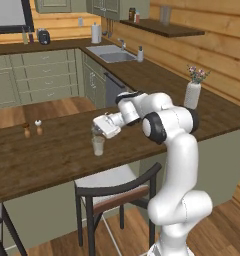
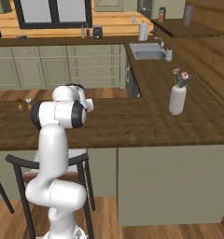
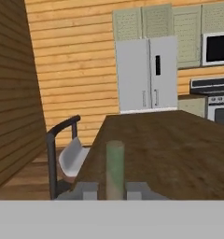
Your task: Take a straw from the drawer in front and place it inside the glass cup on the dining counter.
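Observation:
The glass cup [image 1: 98, 146] stands on the dining counter [image 1: 52, 160], right under the tip of my gripper [image 1: 96, 132], which reaches leftward from the arm. In the hand view the pale green straw [image 3: 115, 163] stands upright between my two fingertips [image 3: 88, 190]. My gripper [image 3: 113, 190] is barely open there, with a thin slit on each side of the straw. The straw's lower end is hidden below the picture, and the dining counter [image 3: 179, 149] stretches away beyond it. The drawer is out of view.
Two small shakers [image 1: 32, 129] sit on the counter left of the cup. A white vase with flowers [image 1: 192, 94] stands at the right. A dark-framed chair [image 1: 117, 190] is tucked under the counter's near edge. A sink [image 1: 111, 53] lies at the back.

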Tool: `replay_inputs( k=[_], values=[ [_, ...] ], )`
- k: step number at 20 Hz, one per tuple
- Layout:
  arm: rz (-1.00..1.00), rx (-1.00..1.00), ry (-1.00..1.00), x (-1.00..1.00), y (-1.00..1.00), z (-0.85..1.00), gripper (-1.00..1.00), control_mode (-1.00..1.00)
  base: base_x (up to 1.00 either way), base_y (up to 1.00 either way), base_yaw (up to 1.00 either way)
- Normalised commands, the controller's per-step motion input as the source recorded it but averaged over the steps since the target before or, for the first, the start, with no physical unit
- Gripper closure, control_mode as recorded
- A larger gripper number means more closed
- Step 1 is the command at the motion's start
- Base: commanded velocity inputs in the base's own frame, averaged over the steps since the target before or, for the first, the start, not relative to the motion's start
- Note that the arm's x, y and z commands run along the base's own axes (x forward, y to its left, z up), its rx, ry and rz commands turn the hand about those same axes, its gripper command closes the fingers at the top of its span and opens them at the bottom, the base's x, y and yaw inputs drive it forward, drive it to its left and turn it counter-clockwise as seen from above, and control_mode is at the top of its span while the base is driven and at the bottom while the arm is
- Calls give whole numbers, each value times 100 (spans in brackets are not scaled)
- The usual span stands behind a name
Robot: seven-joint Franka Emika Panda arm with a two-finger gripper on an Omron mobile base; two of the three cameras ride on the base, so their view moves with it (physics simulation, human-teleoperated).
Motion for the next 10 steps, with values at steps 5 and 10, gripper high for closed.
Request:
replay_inputs(
  k=[5,10],
  values=[
    [0,0,-9,0,-29,1,-100,-100,0,0,0],
    [0,0,-7,-3,-32,33,-100,-100,0,0,0]
  ],
)
